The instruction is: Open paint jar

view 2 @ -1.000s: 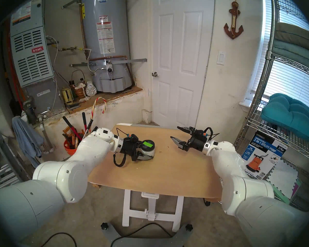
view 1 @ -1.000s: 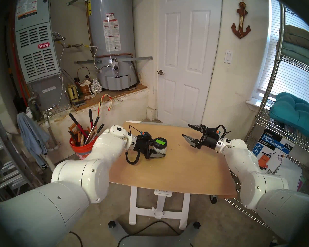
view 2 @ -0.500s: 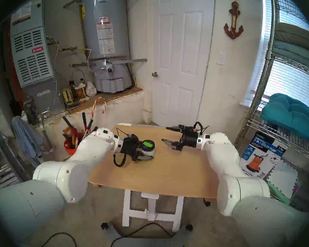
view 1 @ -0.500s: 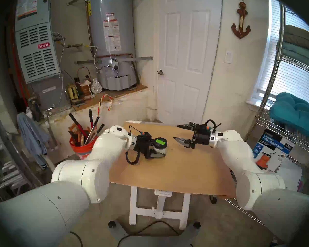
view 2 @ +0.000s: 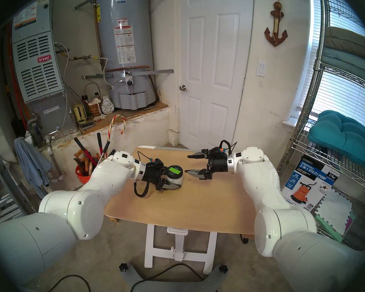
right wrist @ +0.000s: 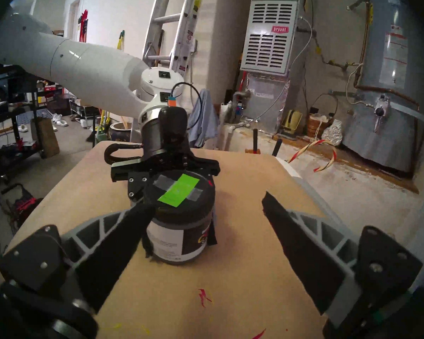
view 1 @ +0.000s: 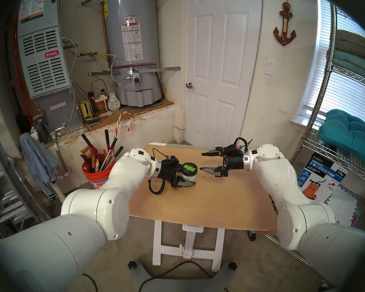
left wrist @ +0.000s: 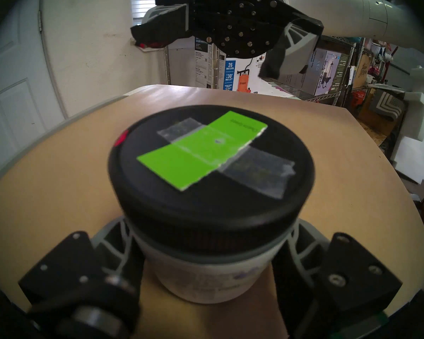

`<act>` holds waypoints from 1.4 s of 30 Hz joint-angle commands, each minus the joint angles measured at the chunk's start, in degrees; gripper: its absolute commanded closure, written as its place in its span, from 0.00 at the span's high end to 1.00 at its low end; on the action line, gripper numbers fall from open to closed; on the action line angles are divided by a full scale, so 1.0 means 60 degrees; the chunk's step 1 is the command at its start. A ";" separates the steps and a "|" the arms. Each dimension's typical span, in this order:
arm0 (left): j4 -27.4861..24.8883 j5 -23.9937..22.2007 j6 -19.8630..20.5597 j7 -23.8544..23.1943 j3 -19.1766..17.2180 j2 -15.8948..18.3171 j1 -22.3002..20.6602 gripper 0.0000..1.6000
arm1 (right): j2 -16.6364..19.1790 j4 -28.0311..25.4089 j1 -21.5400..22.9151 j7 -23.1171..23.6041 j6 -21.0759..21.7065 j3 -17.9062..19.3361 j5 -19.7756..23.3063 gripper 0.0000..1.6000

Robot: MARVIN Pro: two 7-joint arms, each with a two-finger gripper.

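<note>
At frame centre on the desk (view 1: 209, 198), the left hand (view 1: 184, 180) is clamping the jar (view 1: 189, 173) by its body; right of it, the right hand (view 1: 202, 161) is hovering wide open, gripping nothing.

Orange bucket (view 1: 95, 176) of long-handled tools beside the wooden table (view 1: 209, 205); boxed utility pump (view 1: 320, 180), on the wire rack.

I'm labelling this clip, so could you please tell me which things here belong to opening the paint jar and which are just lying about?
Job: paint jar, its black lid, left gripper clamping it, right gripper open.
Lying about: orange bucket, pump box, teal cushion.
</note>
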 commanded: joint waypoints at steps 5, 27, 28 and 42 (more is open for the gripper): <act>-0.0134 -0.0019 -0.0022 -0.0023 -0.0026 -0.0003 -0.0249 0.00 | -0.0119 -0.1258 -0.0423 -0.0008 0.1739 -0.0521 0.0082 1.00; -0.0139 0.0031 -0.0023 -0.0060 -0.0067 -0.0010 -0.0270 0.00 | 0.0076 -0.4094 -0.1750 -0.0008 0.4910 -0.1333 0.0559 1.00; -0.0139 0.0032 -0.0023 -0.0064 -0.0069 -0.0010 -0.0272 0.00 | 0.0101 -0.4214 -0.1787 -0.0008 0.4979 -0.1365 0.0563 1.00; -0.0147 0.0062 -0.0022 -0.0141 -0.0110 -0.0013 -0.0287 0.00 | 0.0217 -0.5910 -0.2932 -0.0428 0.5899 -0.1195 0.0426 1.00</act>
